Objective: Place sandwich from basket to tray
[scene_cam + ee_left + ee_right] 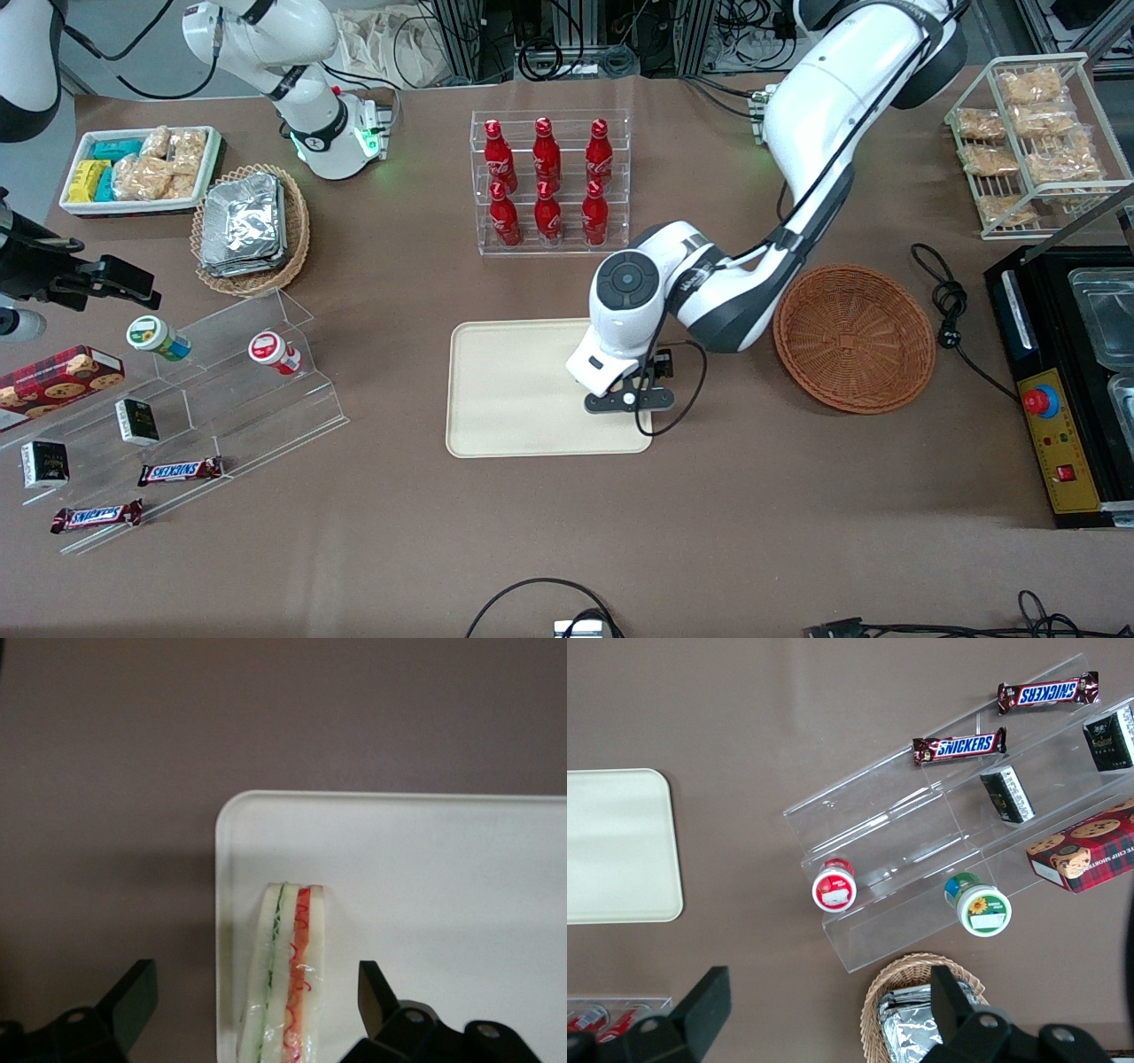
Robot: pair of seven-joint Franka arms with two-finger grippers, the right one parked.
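One sandwich: a triangular wedge of pale white bread with green and orange-red filling layers stands on its edge on the tray, near one of its corners and just inside a short edge.
Tray: flat cream-beige rectangular tray with rounded corners and a low rim, near the middle of the brown worktop.
Gripper: the left arm's gripper hangs over the tray's edge nearest the basket, above the sandwich.
Fingers: the black fingers stand wide apart, one on each side of the sandwich, neither touching it.
Basket: round shallow orange-brown woven wicker basket, beside the tray toward the working arm's end of the worktop, with nothing in it.
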